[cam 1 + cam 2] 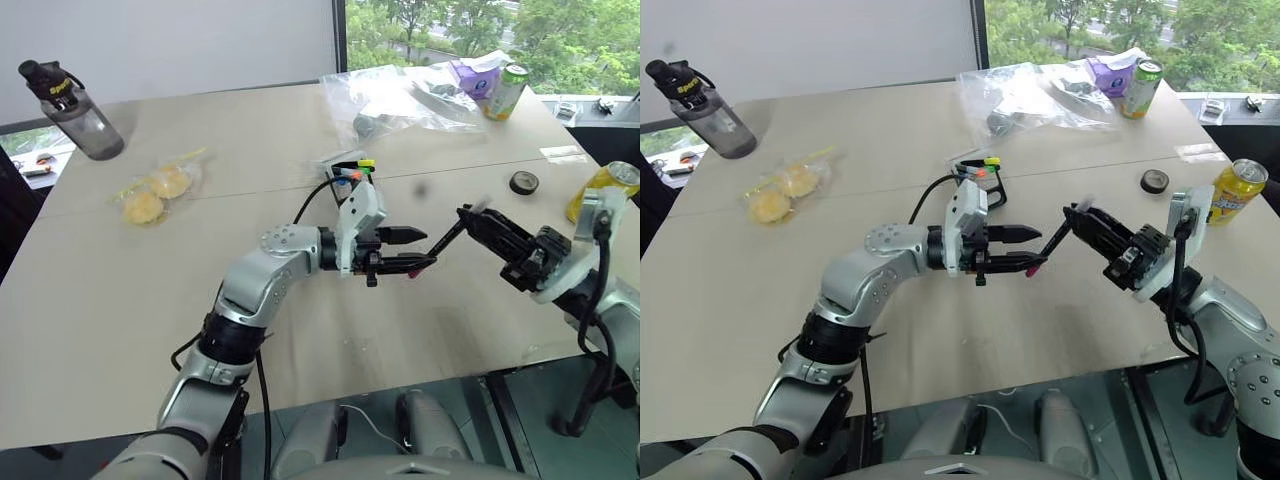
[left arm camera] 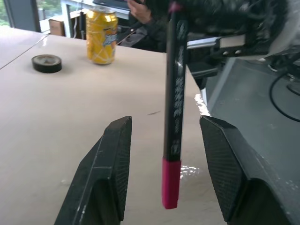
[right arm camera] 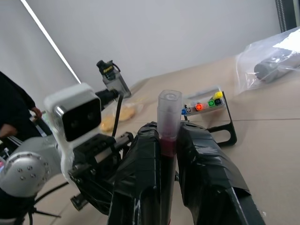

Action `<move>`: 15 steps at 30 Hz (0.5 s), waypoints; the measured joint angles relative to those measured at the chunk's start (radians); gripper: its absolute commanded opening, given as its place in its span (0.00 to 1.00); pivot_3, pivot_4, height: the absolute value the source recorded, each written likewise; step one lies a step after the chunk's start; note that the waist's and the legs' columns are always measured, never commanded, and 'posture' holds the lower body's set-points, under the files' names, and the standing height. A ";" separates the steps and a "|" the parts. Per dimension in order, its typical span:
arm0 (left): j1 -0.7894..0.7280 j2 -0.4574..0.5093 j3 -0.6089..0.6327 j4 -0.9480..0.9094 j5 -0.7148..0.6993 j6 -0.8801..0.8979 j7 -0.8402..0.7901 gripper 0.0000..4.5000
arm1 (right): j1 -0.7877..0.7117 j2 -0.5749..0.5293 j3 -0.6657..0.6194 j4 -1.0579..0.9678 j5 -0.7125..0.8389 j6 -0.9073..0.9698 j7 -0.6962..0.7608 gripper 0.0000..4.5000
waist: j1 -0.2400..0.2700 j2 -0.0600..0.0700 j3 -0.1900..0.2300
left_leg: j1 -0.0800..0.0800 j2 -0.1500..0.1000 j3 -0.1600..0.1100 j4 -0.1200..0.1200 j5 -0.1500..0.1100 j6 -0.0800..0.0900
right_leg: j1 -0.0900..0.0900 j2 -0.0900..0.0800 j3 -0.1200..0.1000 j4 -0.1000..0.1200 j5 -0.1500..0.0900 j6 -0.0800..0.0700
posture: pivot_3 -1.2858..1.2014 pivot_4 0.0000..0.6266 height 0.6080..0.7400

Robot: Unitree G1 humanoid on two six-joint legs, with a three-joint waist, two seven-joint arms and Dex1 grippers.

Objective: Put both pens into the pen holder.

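A slim pen with a dark barrel and a magenta end hangs in the air over the table, between my two arms. My right gripper is shut on its upper end, where a clear cap sticks out past the fingers. My left gripper is open around the pen's lower, magenta end, with a gap on each side between the fingers and the barrel. The pen holder, a small black wire stand with colourful caps at its top, stands on the table just behind the left gripper.
A clear plastic bag, a purple pack and a green can lie at the back right. At the right are a yellow can and a black tape roll. On the left are a water bottle and bagged yellow snacks.
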 measured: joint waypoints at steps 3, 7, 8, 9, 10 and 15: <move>-0.019 0.002 -0.001 0.011 0.008 -0.011 0.002 0.97 | -0.013 -0.008 0.013 0.001 -0.012 0.000 0.010 0.02 | 0.000 0.000 0.000 | 0.000 0.000 0.000 0.000 0.000 0.000 | 0.000 0.000 0.000 0.000 0.000 0.000 | 0.52 0.24 1.00; -0.034 0.027 -0.019 0.020 0.022 -0.023 -0.022 0.97 | -0.027 -0.031 0.023 0.001 -0.035 0.001 0.025 0.02 | 0.000 0.000 0.000 | 0.000 0.000 0.000 0.000 0.000 0.000 | 0.000 0.000 0.000 0.000 0.000 0.000 | 0.52 0.24 1.00; -0.038 0.037 -0.030 0.020 0.027 -0.027 -0.035 0.97 | -0.033 -0.045 0.031 0.001 -0.045 0.002 0.035 0.02 | 0.000 0.000 0.000 | 0.000 0.000 0.000 0.000 0.000 0.000 | 0.000 0.000 0.000 0.000 0.000 0.000 | 0.52 0.24 1.00; -0.040 0.040 -0.034 0.020 0.029 -0.028 -0.037 0.97 | -0.034 -0.048 0.033 0.001 -0.047 0.003 0.038 0.02 | 0.000 0.000 0.000 | 0.000 0.000 0.000 0.000 0.000 0.000 | 0.000 0.000 0.000 0.000 0.000 0.000 | 0.52 0.24 1.00; -0.045 0.041 -0.044 0.021 0.029 -0.031 -0.048 0.97 | -0.036 -0.049 0.037 0.001 -0.054 0.004 0.041 0.02 | 0.001 0.000 0.000 | 0.000 0.000 0.000 0.000 0.000 0.000 | 0.000 0.000 0.000 0.000 0.000 0.000 | 0.52 0.24 1.00; -0.137 0.059 -0.077 0.096 0.069 -0.080 -0.099 0.97 | -0.103 -0.047 0.098 0.009 -0.187 -0.045 0.112 0.02 | 0.000 0.000 0.000 | 0.000 0.000 -0.001 0.000 0.000 0.000 | 0.000 0.000 -0.002 0.000 0.000 0.000 | 0.52 0.24 1.00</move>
